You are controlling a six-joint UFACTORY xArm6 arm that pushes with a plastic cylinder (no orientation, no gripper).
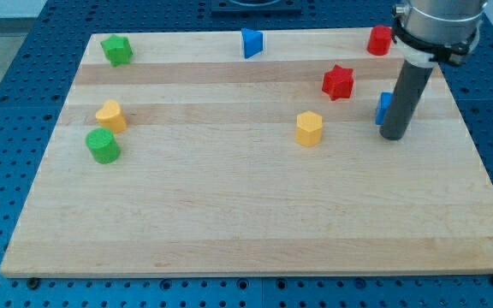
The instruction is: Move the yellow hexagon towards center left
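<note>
The yellow hexagon [310, 128] sits on the wooden board [229, 222], right of the middle. My tip [394, 136] rests on the board to the hexagon's right, about a hundred pixels away, not touching it. A blue block [383, 107] stands right behind the rod, partly hidden by it. A second yellow block [110, 115], shape unclear, is at the view's center left.
A green round block [103, 146] sits just below the left yellow block. A green star [117, 50] is at top left, a blue triangle [252, 42] at top middle, a red star [338, 82] and a red block [380, 40] at top right.
</note>
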